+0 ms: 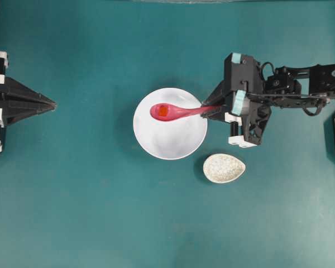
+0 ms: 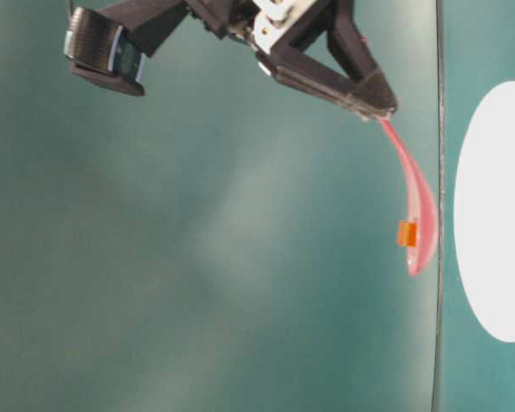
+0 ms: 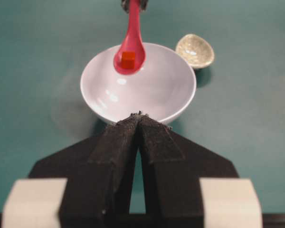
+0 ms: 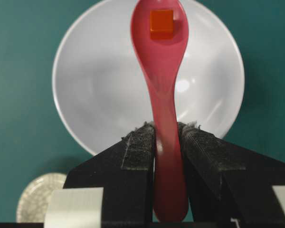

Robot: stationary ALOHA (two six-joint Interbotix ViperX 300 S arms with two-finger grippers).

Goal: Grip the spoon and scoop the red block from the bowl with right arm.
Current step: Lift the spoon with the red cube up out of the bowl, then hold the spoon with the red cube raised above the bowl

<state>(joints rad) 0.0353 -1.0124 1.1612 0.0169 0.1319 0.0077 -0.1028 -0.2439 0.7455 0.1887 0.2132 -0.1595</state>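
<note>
My right gripper (image 1: 207, 110) is shut on the handle of the pink-red spoon (image 1: 181, 111), its pads (image 4: 138, 145) pressing the handle from both sides. The spoon (image 4: 160, 71) reaches out over the white bowl (image 1: 170, 139) and hangs above it. The red block (image 1: 163, 111) lies in the spoon's scoop, and the right wrist view shows the red block (image 4: 161, 23) near the scoop's far end. In the table-level view the spoon (image 2: 419, 210) and red block (image 2: 406, 233) hang clear of the bowl (image 2: 498, 215). My left gripper (image 1: 51, 104) rests shut at the table's left edge, holding nothing.
A small speckled teardrop dish (image 1: 224, 168) sits just right of the bowl, below the right gripper. The table is a teal mat. The bowl (image 3: 147, 90) lies straight ahead of the left gripper (image 3: 139, 115), with the speckled dish (image 3: 194, 50) behind it to the right.
</note>
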